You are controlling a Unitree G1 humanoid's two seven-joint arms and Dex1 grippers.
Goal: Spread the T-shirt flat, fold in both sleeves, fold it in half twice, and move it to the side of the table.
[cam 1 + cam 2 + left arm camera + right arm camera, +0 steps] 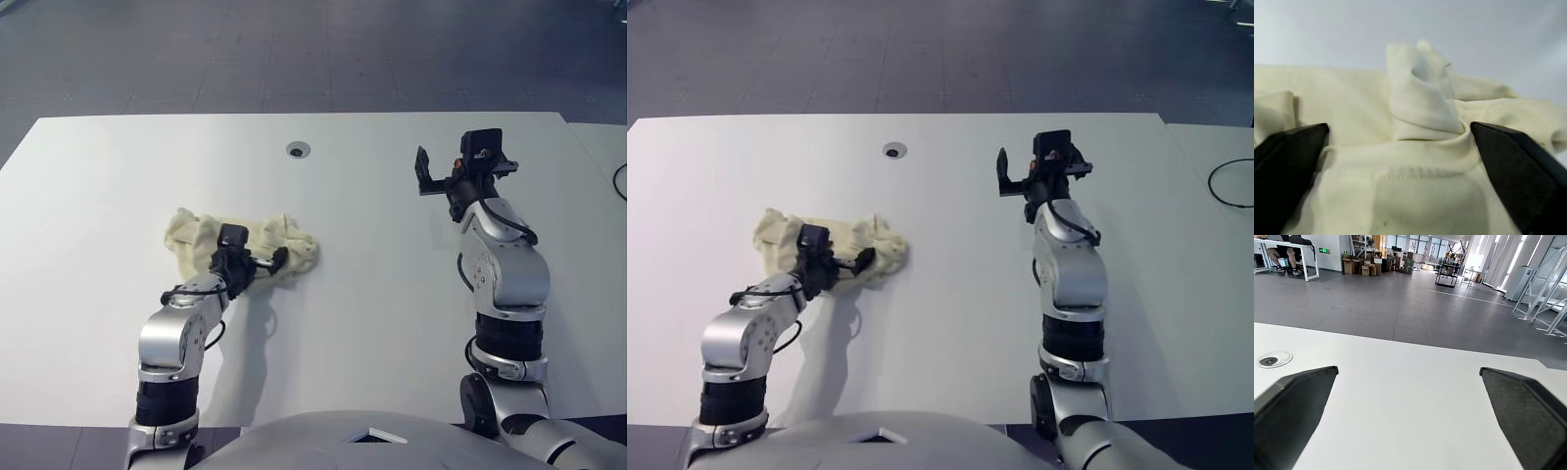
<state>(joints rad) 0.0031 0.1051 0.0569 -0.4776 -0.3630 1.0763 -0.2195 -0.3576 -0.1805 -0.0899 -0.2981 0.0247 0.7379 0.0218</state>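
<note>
Table: a white top [353, 323]; its bare near edge runs along the lower part of the head views.
Left gripper: the left gripper [1399, 126] sits at lower left of centre in the head views, down on the near edge of the cloth.
Left claw: fingers [1288, 161] spread apart, with a raised fold of cloth standing between them and not pinched.
T-shirt: the cream T-shirt [201, 235] lies crumpled in a loose heap on the table, left of centre in the head views, not spread flat.
Right gripper: the right gripper [1409, 369] hangs above the bare table at upper right of the head views, well apart from the T-shirt.
Right claw: fingers apart, nothing between them.
Grommet: a round cable hole [298, 150] lies in the tabletop at upper centre, beyond the T-shirt.
Floor: grey floor [313, 49] beyond the far table edge.
</note>
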